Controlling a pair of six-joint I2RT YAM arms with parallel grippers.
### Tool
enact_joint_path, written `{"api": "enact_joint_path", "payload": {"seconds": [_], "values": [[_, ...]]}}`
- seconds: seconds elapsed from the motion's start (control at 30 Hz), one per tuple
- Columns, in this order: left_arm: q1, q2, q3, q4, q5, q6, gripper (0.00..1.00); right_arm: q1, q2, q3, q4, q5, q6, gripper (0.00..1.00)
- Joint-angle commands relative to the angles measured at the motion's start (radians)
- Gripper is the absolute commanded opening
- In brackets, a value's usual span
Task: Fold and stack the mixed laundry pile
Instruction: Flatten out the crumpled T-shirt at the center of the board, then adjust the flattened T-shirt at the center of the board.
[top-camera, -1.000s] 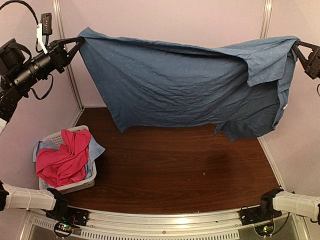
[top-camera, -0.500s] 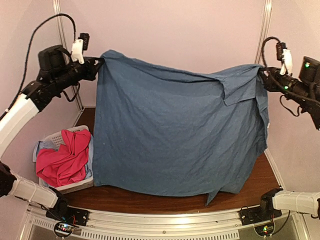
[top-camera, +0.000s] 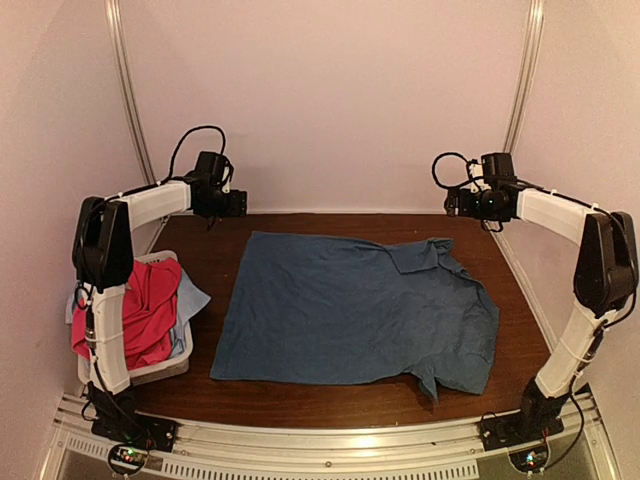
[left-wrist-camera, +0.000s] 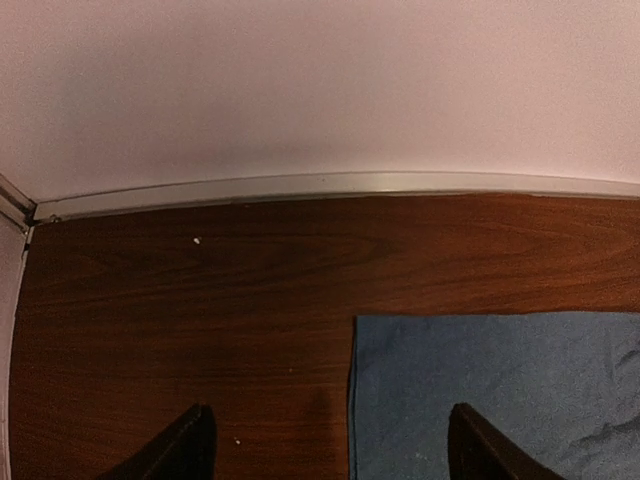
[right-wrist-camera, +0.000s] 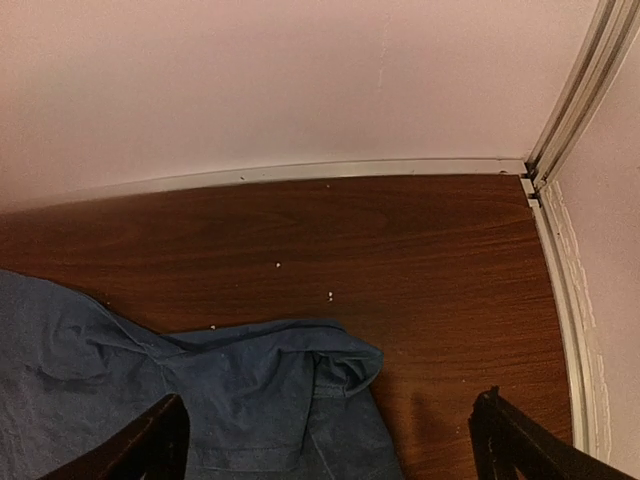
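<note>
On the counter (top-camera: 300, 400), the dark blue T-shirt (top-camera: 350, 310) lies spread, its far right corner rumpled. Left hand (top-camera: 236, 203) and right hand (top-camera: 456, 201) hover beside its far corners, each parted and empty. Judged: folding not begun; next, grasp edges and fold across.

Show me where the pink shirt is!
In the top view, the pink shirt lies in the white basket at the left edge of the table, beside the blue T-shirt.
</note>
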Motion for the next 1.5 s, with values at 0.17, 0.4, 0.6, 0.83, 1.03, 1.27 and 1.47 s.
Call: {"api": "enact_joint_path", "payload": {"seconds": [0.17, 0.4, 0.6, 0.83, 1.03, 1.27, 1.47], "values": [[-0.013, -0.189, -0.168, 0.015, 0.061, 0.005, 0.81, 0.002, -0.13, -0.104, -0.002, -0.129, 0.029, 0.96], [-0.139, -0.212, -0.274, 0.034, 0.101, 0.043, 0.77, 0.016, -0.137, -0.306, 0.073, -0.212, 0.05, 0.77], [-0.148, -0.083, -0.223, 0.032, 0.167, 0.007, 0.65, 0.026, 0.023, -0.258, 0.112, -0.214, 0.076, 0.5], [-0.147, 0.091, -0.058, -0.035, 0.136, 0.017, 0.57, 0.025, 0.198, -0.168, 0.12, -0.162, 0.085, 0.42], [-0.097, 0.228, 0.087, -0.144, 0.057, -0.029, 0.47, -0.004, 0.303, -0.054, 0.068, -0.022, 0.076, 0.39], [-0.002, 0.348, 0.233, -0.248, 0.049, -0.058, 0.39, -0.058, 0.439, 0.178, -0.026, 0.046, 0.055, 0.35], [0.038, 0.401, 0.381, -0.281, 0.085, -0.035, 0.43, -0.073, 0.592, 0.466, -0.17, -0.043, 0.024, 0.35]]}}
